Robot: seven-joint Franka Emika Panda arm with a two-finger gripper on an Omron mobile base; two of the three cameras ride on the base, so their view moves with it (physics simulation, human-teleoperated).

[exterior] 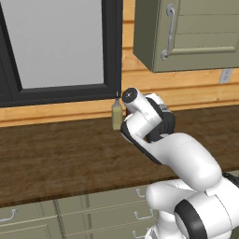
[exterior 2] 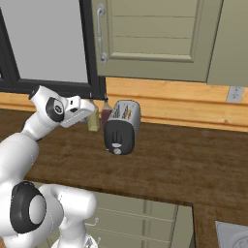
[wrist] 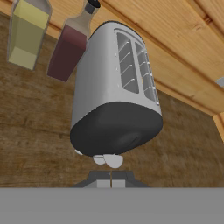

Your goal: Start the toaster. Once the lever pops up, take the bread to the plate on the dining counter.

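The gripper (wrist: 111,178) had its jaws pressed together and empty, the two tips side by side just short of the toaster (wrist: 114,92)'s dark end face. That suited a push on the lever, judged already made. The toaster stood on the wood-grain wall counter (exterior 2: 184,164), slots up, beside a yellow-green bottle (wrist: 27,33) and a dark red bottle (wrist: 70,46). Whether bread sat in the slots could not be told.

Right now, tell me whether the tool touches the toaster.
Cannot tell. In the hand view the shut tool sits just below the toaster lever; no gap or contact shows plainly.
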